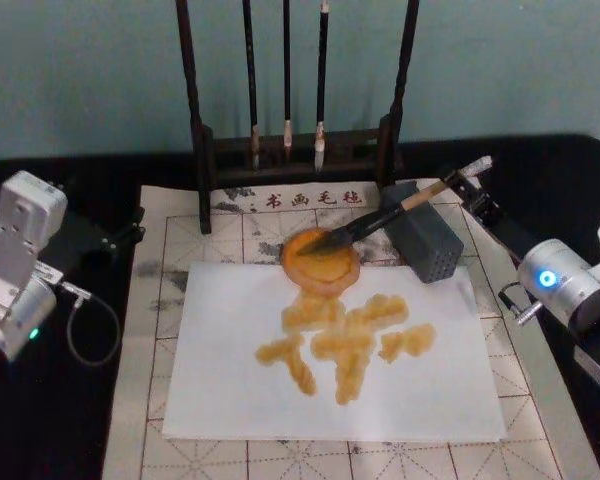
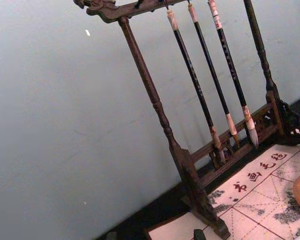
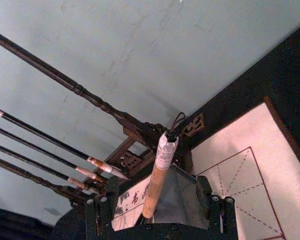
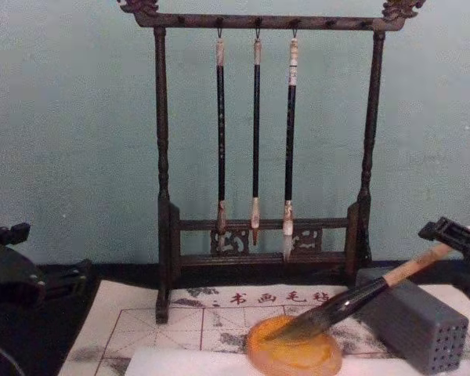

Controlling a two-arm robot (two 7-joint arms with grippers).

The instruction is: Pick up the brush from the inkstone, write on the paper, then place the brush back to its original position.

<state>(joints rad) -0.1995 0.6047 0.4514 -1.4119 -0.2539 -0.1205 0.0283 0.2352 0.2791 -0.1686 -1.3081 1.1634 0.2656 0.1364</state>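
Observation:
The brush (image 1: 380, 215) lies at a slant, its dark tuft resting in the round orange inkstone (image 1: 320, 268) and its tan handle leaning over a grey block. My right gripper (image 1: 472, 185) is at the handle's whitish end. In the right wrist view the handle (image 3: 157, 175) rises between fingers set far apart, so the gripper is open around it. The white paper (image 1: 430, 390) carries several orange-yellow strokes (image 1: 345, 340). From the chest the brush (image 4: 352, 301) slopes up from the inkstone (image 4: 294, 356) toward the right gripper (image 4: 454, 235). My left gripper (image 1: 100, 235) rests at the table's left side.
The grey block with small holes (image 1: 425, 240) props up the handle just right of the inkstone. A dark wooden stand (image 4: 164, 235) with three thin hanging brushes (image 4: 256, 133) stands behind. A gridded felt mat (image 1: 160, 300) lies under the paper on a black table.

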